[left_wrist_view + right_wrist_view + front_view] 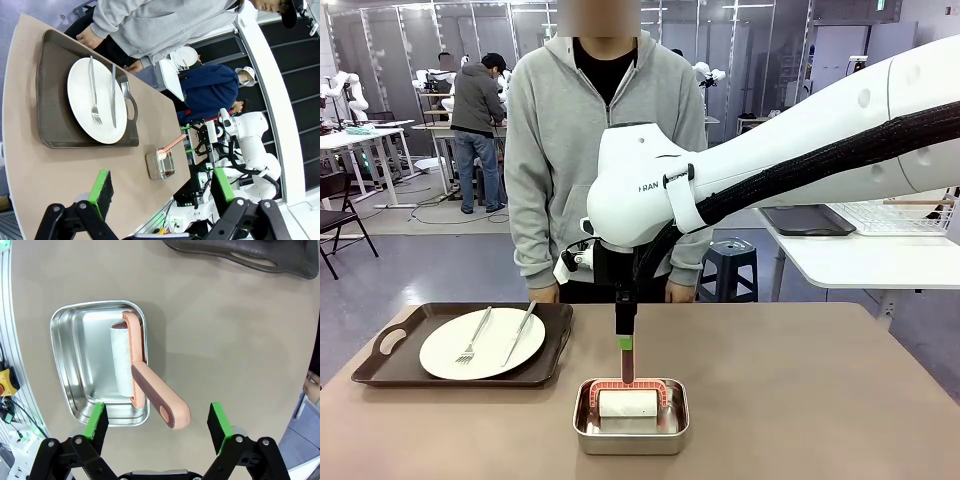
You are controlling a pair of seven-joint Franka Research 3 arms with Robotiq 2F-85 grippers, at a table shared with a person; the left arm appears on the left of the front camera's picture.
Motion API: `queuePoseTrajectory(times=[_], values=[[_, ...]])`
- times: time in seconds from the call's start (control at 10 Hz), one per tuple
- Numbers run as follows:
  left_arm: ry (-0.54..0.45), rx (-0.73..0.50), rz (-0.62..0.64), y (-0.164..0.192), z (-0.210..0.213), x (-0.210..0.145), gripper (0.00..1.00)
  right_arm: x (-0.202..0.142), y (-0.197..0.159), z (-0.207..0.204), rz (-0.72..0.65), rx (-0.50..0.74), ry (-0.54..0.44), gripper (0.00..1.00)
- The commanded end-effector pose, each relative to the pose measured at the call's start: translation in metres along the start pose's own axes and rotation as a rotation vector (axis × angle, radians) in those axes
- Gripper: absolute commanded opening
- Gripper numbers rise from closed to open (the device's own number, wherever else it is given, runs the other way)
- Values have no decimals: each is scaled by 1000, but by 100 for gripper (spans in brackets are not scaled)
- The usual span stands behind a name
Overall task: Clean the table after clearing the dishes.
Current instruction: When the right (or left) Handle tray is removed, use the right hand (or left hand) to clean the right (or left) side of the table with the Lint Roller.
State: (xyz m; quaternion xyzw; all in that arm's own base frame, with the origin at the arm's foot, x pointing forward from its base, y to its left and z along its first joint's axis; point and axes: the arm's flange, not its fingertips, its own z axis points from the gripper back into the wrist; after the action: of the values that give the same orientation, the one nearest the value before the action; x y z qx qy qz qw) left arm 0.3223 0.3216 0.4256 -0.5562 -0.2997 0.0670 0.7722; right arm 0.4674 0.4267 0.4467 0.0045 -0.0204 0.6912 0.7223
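Right tool (157, 414), spread wide and empty, straddles lint roller handle (155, 392) over pan (70, 350).

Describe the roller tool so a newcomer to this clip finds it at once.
On the tan table, at the middle of the robot's edge, sits a small steel pan. In it lies a lint roller: white roll, salmon-pink frame, handle sticking up, unlike the flat white plate nearby.

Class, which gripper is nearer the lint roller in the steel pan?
Right. The right gripper hangs open directly above the handle of the lint roller. The left gripper, also open, is well away, with bare table between it and the steel pan.
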Motion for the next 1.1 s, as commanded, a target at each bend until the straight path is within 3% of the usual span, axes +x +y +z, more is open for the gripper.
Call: queuePoseTrajectory(times=[0.0,0.6,0.8,0.9,1.0], values=[[-3,-4,-7,-1,2,-1,100,0,2,1,16,-2,0,100],[-3,-4,-7,-1,2,-1,100,0,0,0,0,0,0,100],[-3,-4,-7,-1,2,-1,100,-25,-1,49,-105,83,-151,100],[-3,-4,-7,-1,2,-1,100,-46,-5,65,-224,120,-222,100],[-3,-4,-7,-1,2,-1,100,-77,-8,76,-337,224,-371,100]])
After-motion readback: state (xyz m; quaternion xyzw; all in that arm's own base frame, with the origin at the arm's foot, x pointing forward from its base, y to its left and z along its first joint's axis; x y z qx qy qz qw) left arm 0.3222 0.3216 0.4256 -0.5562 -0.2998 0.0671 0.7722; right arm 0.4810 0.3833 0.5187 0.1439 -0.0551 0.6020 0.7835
